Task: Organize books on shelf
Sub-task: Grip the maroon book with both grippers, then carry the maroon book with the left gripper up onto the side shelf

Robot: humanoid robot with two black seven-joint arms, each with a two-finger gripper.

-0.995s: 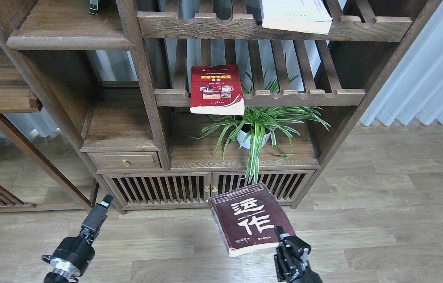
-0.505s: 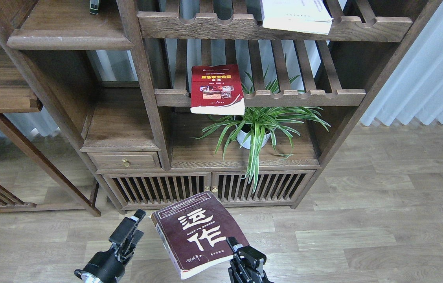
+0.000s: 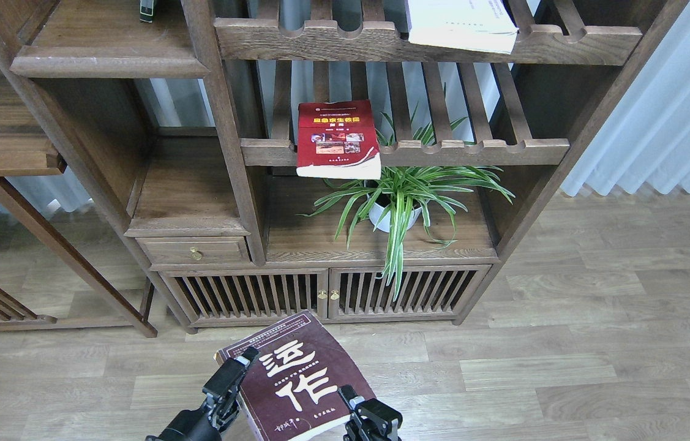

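Observation:
The dark maroon book point(image 3: 296, 373) with large white characters is held low in front of the cabinet, face up. My right gripper point(image 3: 349, 397) is shut on its lower right corner. My left gripper point(image 3: 240, 364) is at the book's left edge, by the spine; its fingers overlap the cover and I cannot tell if they grip. The red book point(image 3: 337, 139) lies on the middle slatted rack and overhangs the front rail. The white book point(image 3: 461, 24) lies on the top slatted rack. The solid plank shelf point(image 3: 109, 61) is at the upper left, bare except for a small dark object at its back.
A potted spider plant point(image 3: 403, 196) stands on the cabinet top under the red book. A lower solid ledge point(image 3: 185, 196) with a small drawer point(image 3: 196, 251) is on the left. Slatted cabinet doors point(image 3: 320, 294) are straight ahead. A white curtain point(image 3: 669, 104) hangs at right.
My right gripper has carried the maroon book left and toward me. My left gripper has moved right from well left of the book to its left edge.

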